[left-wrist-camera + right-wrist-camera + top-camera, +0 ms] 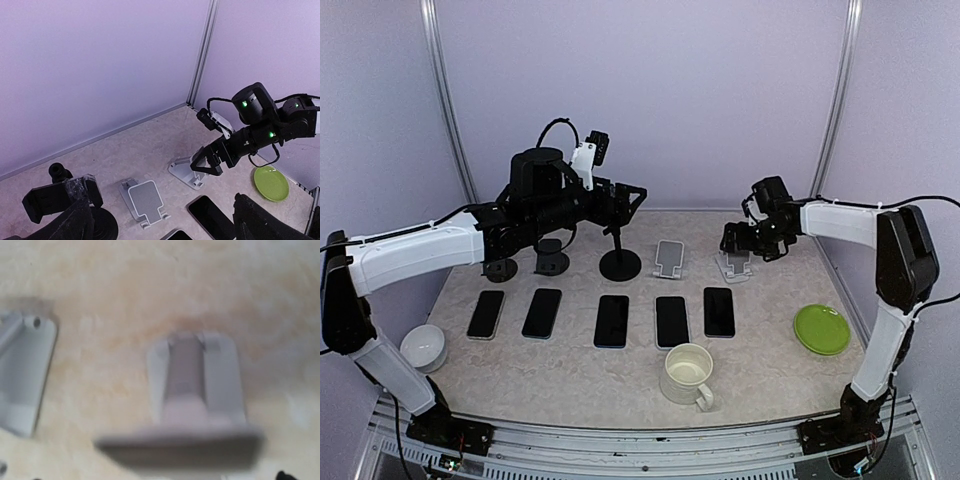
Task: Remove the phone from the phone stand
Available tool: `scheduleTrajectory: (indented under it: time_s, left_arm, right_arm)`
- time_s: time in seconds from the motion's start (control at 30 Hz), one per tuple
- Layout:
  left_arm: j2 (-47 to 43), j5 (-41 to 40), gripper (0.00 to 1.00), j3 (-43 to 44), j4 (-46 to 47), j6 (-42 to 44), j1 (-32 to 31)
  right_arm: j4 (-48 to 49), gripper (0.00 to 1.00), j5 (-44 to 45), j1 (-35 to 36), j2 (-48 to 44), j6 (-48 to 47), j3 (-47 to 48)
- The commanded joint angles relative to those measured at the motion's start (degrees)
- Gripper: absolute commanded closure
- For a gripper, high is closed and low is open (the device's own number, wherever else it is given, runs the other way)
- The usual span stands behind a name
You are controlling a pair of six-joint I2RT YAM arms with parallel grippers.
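Note:
Several dark phones lie flat in a row on the table, the rightmost phone just in front of the white phone stand. That stand holds nothing; the right wrist view shows it blurred and close from above. My right gripper hovers right over it, fingers spread, open and empty. My left gripper is raised at the back centre, open wide and empty.
A grey stand and three black stands line the back. A green plate lies at the right, a cream mug at the front and a white bowl at the left edge.

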Motion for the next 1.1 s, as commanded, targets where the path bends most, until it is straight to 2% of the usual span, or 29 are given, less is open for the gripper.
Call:
scheduleTrajectory:
  time_s: [0.0, 0.2, 0.4, 0.57, 0.7, 0.87, 0.93, 1.07]
  left_arm:
    - [0.34, -0.14, 0.06, 1.42, 0.64, 0.12, 0.32]
    - [-0.02, -1.07, 0.06, 1.22, 0.0, 0.42, 0.32]
    - [0.22, -1.35, 0.06, 1.26, 0.26, 0.27, 0.32]
    - [0.42, -1.43, 0.06, 1.49, 0.35, 0.15, 0.32]
    - [0.42, -1.56, 0.06, 1.41, 0.18, 0.19, 0.32]
    - [0.27, -1.96, 0.06, 1.5, 0.0, 0.03, 0.32]
    - [0.25, -2.19, 0.06, 1.45, -0.09, -0.02, 0.32]
    - [0.0, -2.22, 0.04, 1.44, -0.17, -0.44, 0.32]
  right_arm:
    - [-1.66, 0.0, 0.55, 0.49, 5.7, -1.76, 5.2]
    - [-3.49, 0.04, 0.96, 0.49, 10.28, -0.77, 9.9]
    - [-4.72, 0.27, 4.25, 1.63, 11.25, 5.61, 12.71]
    - [-7.83, 0.34, 6.25, 3.09, 13.86, 9.98, 16.61]
    - [-7.54, 0.35, 4.37, 4.24, 15.44, 11.23, 18.42]
    - [-11.11, 0.33, 6.38, 5.79, 16.8, 10.97, 20.29]
    - [-11.0, 0.29, 6.41, 5.85, 16.32, 10.96, 19.11]
    - [-11.36, 0.13, 6.44, 5.85, 14.72, 10.4, 18.4]
